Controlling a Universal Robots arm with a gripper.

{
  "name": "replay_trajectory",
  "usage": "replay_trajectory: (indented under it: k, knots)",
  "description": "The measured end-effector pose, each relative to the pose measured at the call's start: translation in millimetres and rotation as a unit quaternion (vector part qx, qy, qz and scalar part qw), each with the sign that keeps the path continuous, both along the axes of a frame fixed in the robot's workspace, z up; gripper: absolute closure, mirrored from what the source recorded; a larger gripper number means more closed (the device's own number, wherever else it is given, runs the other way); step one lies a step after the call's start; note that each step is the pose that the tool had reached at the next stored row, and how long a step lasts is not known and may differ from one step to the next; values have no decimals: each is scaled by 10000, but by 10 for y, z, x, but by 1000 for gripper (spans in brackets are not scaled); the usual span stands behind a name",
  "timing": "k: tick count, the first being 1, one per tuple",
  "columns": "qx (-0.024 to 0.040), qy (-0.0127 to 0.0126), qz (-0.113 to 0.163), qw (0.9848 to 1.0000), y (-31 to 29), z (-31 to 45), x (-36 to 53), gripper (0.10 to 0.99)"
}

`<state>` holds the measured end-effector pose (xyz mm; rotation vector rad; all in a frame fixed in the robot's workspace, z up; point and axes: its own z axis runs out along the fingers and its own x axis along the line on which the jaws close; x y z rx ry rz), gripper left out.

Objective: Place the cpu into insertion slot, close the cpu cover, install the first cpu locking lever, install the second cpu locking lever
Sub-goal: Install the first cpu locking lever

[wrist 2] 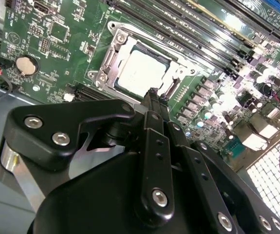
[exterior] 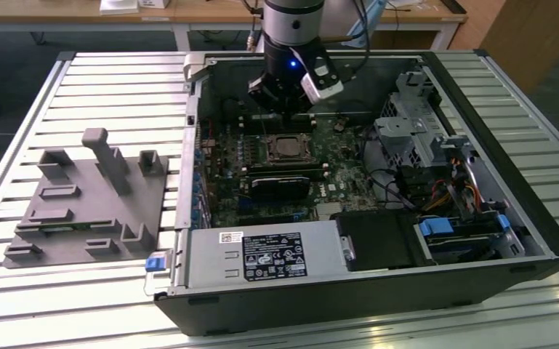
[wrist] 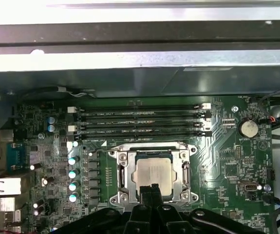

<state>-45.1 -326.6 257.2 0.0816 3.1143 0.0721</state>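
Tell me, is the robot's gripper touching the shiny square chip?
Cannot tell. In both wrist views the gripper overlaps the near edge of the cpu, but neither view shows contact or a gap under the tip.

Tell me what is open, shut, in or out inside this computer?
cpu: lying flat in the slot.
cover: down, framing the cpu.
end effector: fingers shut, holding nothing, by the cover's edge.
case: side open, board showing.
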Motion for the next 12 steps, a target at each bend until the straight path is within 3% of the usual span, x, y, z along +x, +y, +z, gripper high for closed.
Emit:
replay_trajectory:
  k: [12]
  knots:
    - [0,0,1,10000,0,-3,-91,980]
